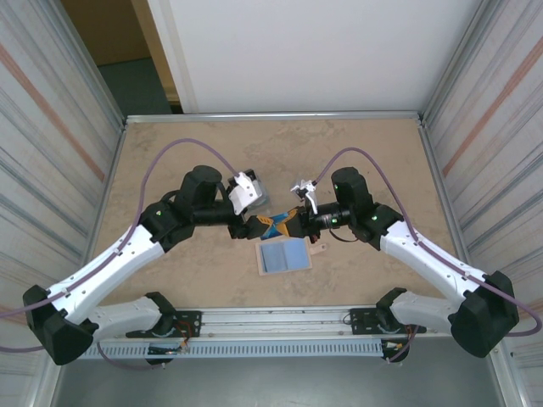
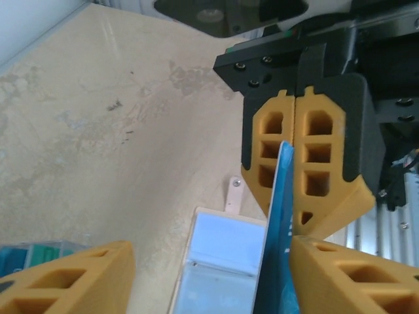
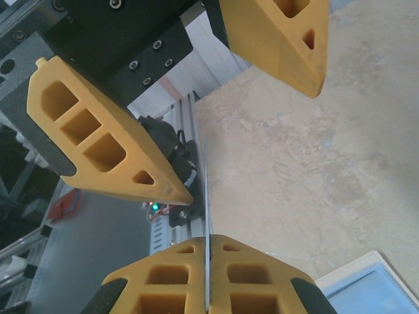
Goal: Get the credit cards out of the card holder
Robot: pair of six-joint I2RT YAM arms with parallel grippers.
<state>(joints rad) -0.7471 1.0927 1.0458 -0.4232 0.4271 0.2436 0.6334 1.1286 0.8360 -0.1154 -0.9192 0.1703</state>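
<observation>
The card holder lies open on the table, its pale blue-grey inner faces up and its beige tab pointing right. Above it, my right gripper is shut on a blue credit card, which shows as a thin edge in the right wrist view. My left gripper faces it and is open, its fingers either side of that card, with one finger close beside it. The holder's corner shows below the right gripper. A teal strip shows behind the other left finger.
Both arms meet at the table's middle above the holder. The aluminium rail with the arm bases runs along the near edge. Corrugated walls close in the left and right sides. Bare marbled tabletop stretches behind the grippers.
</observation>
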